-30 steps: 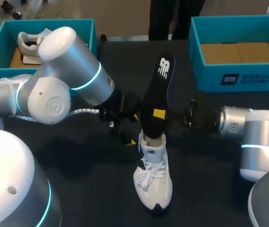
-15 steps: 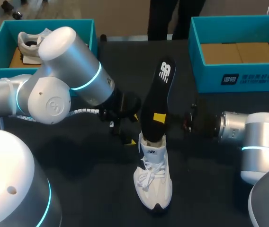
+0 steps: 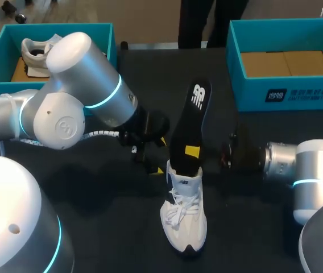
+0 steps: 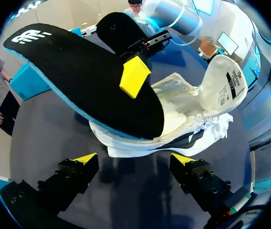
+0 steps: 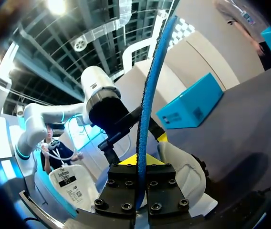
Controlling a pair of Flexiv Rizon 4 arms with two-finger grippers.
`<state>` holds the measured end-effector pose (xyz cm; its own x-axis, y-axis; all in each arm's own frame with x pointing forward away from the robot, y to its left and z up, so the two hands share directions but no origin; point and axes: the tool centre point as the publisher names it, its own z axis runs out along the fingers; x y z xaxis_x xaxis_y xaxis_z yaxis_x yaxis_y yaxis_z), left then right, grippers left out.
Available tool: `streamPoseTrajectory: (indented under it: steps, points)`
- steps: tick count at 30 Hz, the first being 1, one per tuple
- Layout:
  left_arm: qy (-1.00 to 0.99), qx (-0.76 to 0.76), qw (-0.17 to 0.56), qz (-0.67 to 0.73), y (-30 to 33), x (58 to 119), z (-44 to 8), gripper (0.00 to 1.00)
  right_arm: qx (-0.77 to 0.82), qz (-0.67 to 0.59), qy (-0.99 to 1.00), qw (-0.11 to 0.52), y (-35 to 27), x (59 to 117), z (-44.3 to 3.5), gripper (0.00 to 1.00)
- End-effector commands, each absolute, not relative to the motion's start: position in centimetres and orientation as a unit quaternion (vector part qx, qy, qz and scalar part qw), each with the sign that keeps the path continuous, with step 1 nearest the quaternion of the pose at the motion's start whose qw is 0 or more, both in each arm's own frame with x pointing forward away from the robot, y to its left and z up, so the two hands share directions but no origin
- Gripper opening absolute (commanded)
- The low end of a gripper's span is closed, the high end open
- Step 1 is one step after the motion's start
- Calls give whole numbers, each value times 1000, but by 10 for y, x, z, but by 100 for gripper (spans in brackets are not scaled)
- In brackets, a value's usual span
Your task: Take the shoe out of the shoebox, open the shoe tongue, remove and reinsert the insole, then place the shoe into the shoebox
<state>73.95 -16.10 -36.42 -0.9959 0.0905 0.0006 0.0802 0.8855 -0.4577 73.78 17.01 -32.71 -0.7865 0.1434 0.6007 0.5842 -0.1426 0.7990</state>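
My right gripper [image 5: 139, 162] is pinched tight on the black insole [image 3: 189, 122] (blue edge between the fingers). The insole slants up with its lower end inside the white shoe [image 3: 184, 213], mid-table [image 3: 93, 227]. My left gripper [image 4: 134, 160] gapes wide, holding nothing, with the shoe just ahead.

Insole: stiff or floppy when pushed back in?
Probably semi-stiff: the insole stands up above the right gripper without drooping. Likely bendable though: edge-on in the right wrist view it is thin and slightly bowed. Probably light, thin foam; it may buckle against the shoe.
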Motion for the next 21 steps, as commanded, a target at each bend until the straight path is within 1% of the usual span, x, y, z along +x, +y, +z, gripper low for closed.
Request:
streamPoseTrajectory:
  steps: [1,21]
  points:
    - [-971,-44,11,236,-161,740,-366,100,-280,-699,-638,161,172,732,-334,0]
    - [-971,-44,11,236,-161,740,-366,100,-291,-681,-645,188,176,703,-360,0]
